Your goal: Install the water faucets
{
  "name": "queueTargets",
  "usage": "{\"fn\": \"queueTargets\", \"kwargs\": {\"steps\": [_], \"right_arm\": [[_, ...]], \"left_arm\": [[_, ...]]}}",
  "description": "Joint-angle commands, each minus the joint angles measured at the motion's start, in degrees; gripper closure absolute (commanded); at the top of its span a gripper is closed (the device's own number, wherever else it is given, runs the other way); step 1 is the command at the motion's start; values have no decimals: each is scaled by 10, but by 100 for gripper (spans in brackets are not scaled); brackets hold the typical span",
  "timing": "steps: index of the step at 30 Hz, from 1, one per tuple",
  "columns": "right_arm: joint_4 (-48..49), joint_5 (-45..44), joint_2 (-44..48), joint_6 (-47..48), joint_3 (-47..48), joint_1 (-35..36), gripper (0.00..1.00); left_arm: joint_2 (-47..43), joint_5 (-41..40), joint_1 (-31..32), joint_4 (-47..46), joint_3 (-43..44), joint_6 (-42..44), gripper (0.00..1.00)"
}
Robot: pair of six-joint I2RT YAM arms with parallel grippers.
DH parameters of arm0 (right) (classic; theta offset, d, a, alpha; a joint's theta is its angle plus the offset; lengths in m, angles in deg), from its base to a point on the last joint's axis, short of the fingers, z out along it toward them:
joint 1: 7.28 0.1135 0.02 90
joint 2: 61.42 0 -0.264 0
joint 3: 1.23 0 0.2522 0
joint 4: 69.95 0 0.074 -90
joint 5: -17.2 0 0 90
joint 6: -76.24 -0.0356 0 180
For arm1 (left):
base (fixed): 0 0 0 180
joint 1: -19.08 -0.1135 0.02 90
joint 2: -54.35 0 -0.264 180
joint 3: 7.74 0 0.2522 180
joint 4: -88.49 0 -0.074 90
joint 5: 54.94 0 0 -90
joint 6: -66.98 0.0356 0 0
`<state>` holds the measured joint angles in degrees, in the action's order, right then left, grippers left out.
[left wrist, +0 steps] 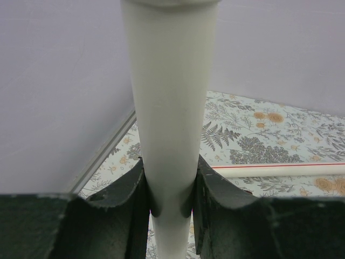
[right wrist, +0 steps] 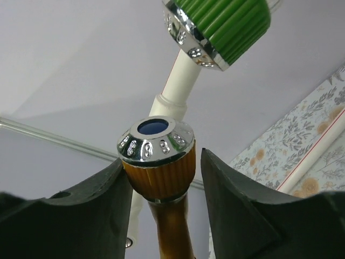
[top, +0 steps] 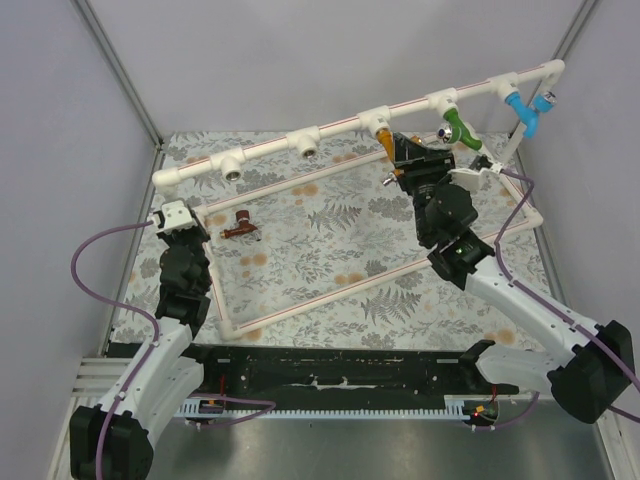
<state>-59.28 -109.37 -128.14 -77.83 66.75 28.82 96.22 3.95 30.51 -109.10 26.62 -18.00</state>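
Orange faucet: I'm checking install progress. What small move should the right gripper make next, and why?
Probably close the right gripper on the orange faucet at its ribbed knob: the fingers flank it with a gap on one side, and the left gripper clamps the white pipe.

No word, label, brand or number that I can read anywhere. The orange-yellow faucet (right wrist: pixel 157 174) bears small rounded marks stamped around its chrome collar (right wrist: pixel 155 143) — whether digits or mere ornament, I cannot tell.
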Motion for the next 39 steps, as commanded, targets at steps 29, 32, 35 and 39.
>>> {"fn": "queueTargets", "kwargs": {"steps": [29, 32, 35, 39], "right_arm": [[-366, 395, 127, 1606, 73, -30, 15], [-324, 380, 88, 1663, 77, -30, 16], [-294, 338, 49, 1666, 88, -30, 19], [-217, 311, 8, 1631, 75, -34, 27]], "left_arm": [[-1, 40, 11, -20, 16, -4, 98], [0, 42, 11, -20, 16, -5, 98], [0, 44, 11, -20, 16, -7, 98], [0, 41, 11, -20, 16, -4, 98]]}}
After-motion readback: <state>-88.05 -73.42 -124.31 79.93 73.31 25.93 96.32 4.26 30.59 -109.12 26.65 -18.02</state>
